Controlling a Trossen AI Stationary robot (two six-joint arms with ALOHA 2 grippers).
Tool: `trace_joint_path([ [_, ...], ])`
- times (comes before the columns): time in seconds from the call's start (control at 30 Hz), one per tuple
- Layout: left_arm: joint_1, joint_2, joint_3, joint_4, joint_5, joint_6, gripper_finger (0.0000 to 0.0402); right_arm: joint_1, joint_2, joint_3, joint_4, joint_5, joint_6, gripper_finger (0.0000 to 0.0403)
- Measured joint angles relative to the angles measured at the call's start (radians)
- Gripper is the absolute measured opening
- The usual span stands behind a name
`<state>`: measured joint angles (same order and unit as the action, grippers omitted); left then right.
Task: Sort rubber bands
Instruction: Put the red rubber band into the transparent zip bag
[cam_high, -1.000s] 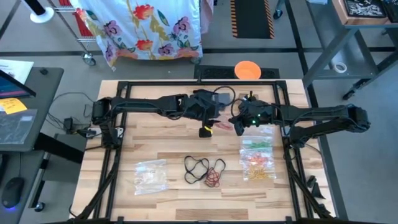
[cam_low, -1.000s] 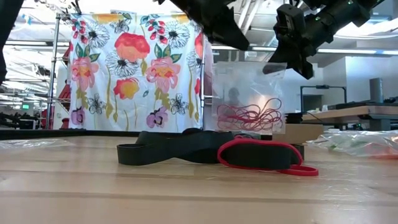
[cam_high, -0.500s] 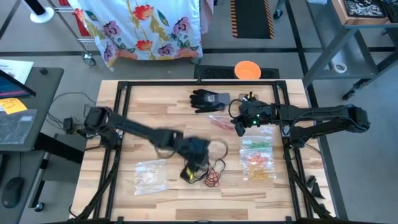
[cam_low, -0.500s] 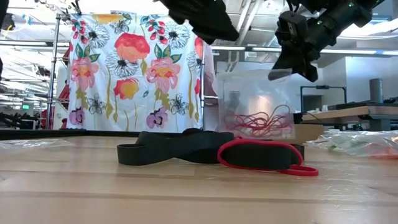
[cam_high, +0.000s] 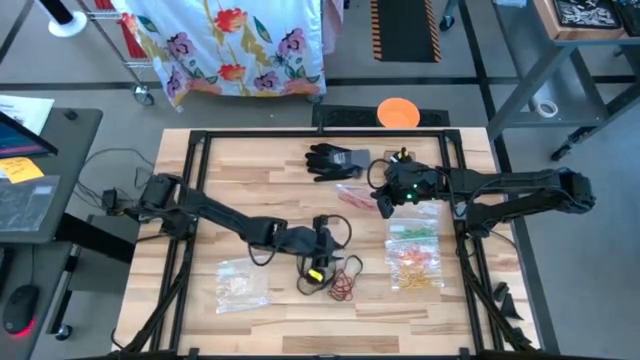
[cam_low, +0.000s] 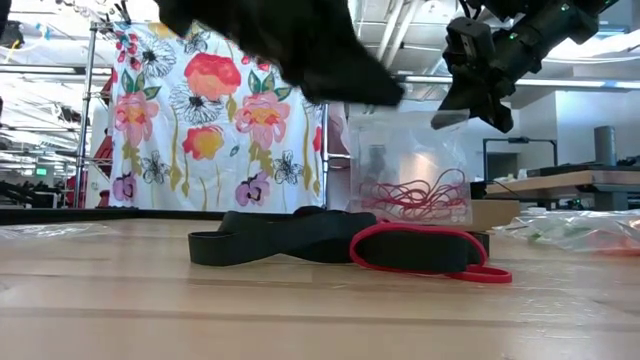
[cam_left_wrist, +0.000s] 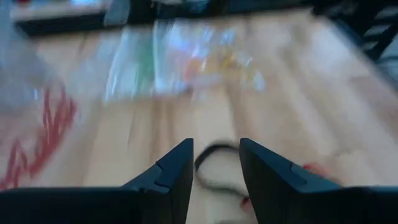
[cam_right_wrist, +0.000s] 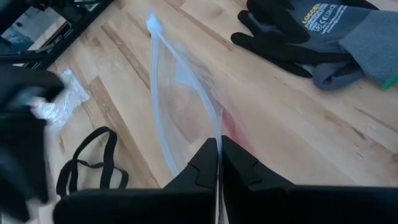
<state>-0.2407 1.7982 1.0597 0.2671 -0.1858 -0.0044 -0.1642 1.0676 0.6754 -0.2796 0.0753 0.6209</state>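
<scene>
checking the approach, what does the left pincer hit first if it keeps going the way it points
Probably the black rubber band lying on the table just beyond the left pincer, whose fingers stand apart around it in the wrist view. Depth is unclear, and a red band sits just beside that line.

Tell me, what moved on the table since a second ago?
The left end effector swung from the back of the table, near the black glove, forward to the loose black rubber bands, fingers apart, nothing held. The right end effector stayed put, still pinching the clear bag of red bands. Glove, bags and loose bands did not move.
</scene>
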Motion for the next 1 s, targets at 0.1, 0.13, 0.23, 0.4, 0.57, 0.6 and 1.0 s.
trace_joint_path([
  [0.1,0.04,0.061,0.002,-0.005,0.037,-0.036,0.0129,0.0,0.0,0.0,0.003,0.0,0.0,0.0011],
  [0.13,0.051,0.083,0.002,-0.007,0.062,-0.044,0.0129,0.0,0.0,0.0,0.002,0.0,-0.001,0.0011],
  [0.23,0.071,0.132,0.005,-0.012,0.099,-0.072,0.0129,0.0,0.0,0.0,0.001,0.0,-0.001,0.0011],
  [0.4,0.074,0.15,0.01,-0.015,0.19,-0.162,0.0129,0.0,0.0,0.0,0.002,0.0,-0.001,0.0011],
  [0.57,0.06,0.15,0.009,-0.003,0.24,-0.185,0.0129,0.001,0.0,0.0,0.002,0.0,0.0,0.0011],
  [0.6,0.057,0.151,0.009,0.004,0.235,-0.193,0.0129,0.004,0.0,0.0,0.002,0.0,0.0,0.0011],
  [1.0,0.042,0.259,0.038,0.037,0.238,-0.318,0.0129,0.034,0.0,0.0,0.01,0.0,0.0,0.0011],
])
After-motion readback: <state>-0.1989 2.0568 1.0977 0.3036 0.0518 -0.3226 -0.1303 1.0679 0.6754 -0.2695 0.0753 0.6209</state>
